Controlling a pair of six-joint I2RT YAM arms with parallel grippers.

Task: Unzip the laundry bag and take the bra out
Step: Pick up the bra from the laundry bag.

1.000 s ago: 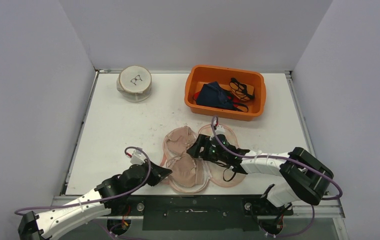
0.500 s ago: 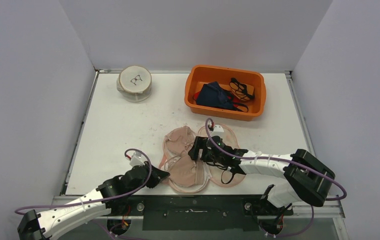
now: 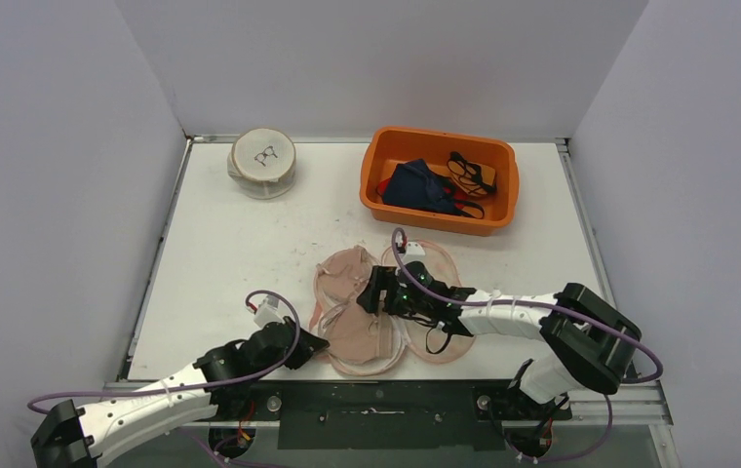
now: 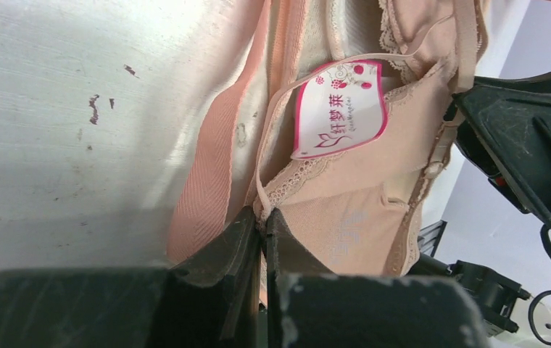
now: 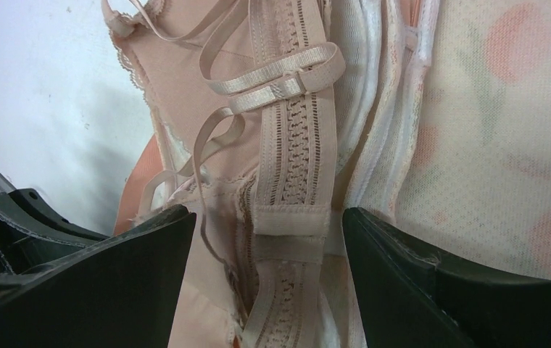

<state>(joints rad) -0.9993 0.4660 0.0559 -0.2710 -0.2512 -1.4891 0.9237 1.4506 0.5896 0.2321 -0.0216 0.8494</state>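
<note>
**Task items.** The laundry bag (image 3: pixel 442 259) lies unzipped and spread flat on the worktop (image 3: pixel 240 253), near the front edge and midway between the two arms. Its two round halves sit side by side. The beige bra (image 3: pixel 355 333) rests on the left half, with one cup toward the back and one toward the front. A pink-and-white label (image 4: pixel 339 109) lies on the bra's lace edge.

**Left hand.** The left hand (image 3: pixel 316 343) lies low at the front-left rim of the bag. Its fingers are pressed together on a thin strap of the bra, beside the bag's ribbed peach rim.

**Right hand.** The right hand (image 3: pixel 370 291) reaches in from the right, across the right half of the bag, to the seam between the halves. Its fingers (image 5: pixel 113 283) stand wide apart and grip nothing. They straddle the bra's perforated back band, with the bag's floral mesh lining to the right of the band.

**Other items.** An orange bin (image 3: pixel 499 216) holding dark garments (image 3: pixel 423 187) stands at the back right. A round pouch (image 3: pixel 263 163) stands at the back left.
</note>
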